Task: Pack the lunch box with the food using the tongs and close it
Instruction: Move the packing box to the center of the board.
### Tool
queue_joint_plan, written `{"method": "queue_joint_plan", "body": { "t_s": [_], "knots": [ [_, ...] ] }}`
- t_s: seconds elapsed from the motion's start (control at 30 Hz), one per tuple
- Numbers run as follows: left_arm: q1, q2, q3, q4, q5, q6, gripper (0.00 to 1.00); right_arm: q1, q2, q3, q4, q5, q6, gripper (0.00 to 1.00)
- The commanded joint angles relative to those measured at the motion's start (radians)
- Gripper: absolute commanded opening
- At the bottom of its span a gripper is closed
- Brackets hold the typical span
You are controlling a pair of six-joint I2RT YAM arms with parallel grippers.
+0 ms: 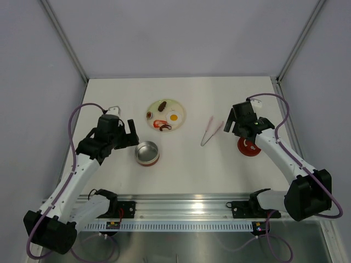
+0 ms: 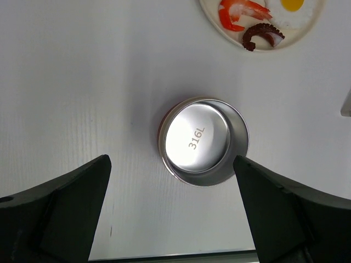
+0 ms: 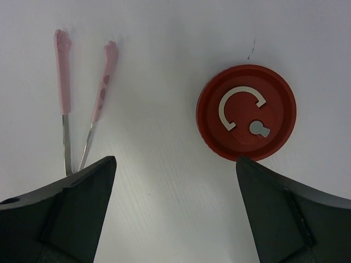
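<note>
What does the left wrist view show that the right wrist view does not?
Only the left wrist view: the empty tin and part of a plate with a shrimp, an egg and a dark curled piece. Only the right wrist view: the tongs and the red lid, lying apart. Both: white table, and an open gripper holding nothing: left gripper, right gripper.

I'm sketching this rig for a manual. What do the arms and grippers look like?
The left arm and right arm have slim white links with bulky black joints and bases. A thin purple cable loops alongside each. The left gripper and right gripper have two broad, matte black, wedge-shaped fingers. No markings are visible.
</note>
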Motion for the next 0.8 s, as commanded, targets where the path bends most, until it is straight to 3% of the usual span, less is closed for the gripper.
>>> {"method": "queue_joint_plan", "body": {
  "t_s": [0.0,0.23,0.53,0.77],
  "knots": [
    [-0.003,0.027,0.011,0.033,0.029,0.011,0.99,0.011,0.005,0.015,-0.019,0.006,0.006,0.99],
    [-0.004,0.076,-0.014,0.048,0.066,-0.008,0.99,0.054,0.045,0.034,-0.023,-0.01,0.012,0.99],
    [-0.003,0.107,-0.032,0.076,0.101,-0.042,0.99,0.268,0.201,0.124,-0.005,-0.003,0.041,0.99],
    [-0.003,0.136,-0.107,0.136,0.094,-0.17,0.99,0.29,0.282,0.123,0.043,-0.056,0.152,0.99]
  ]
}}
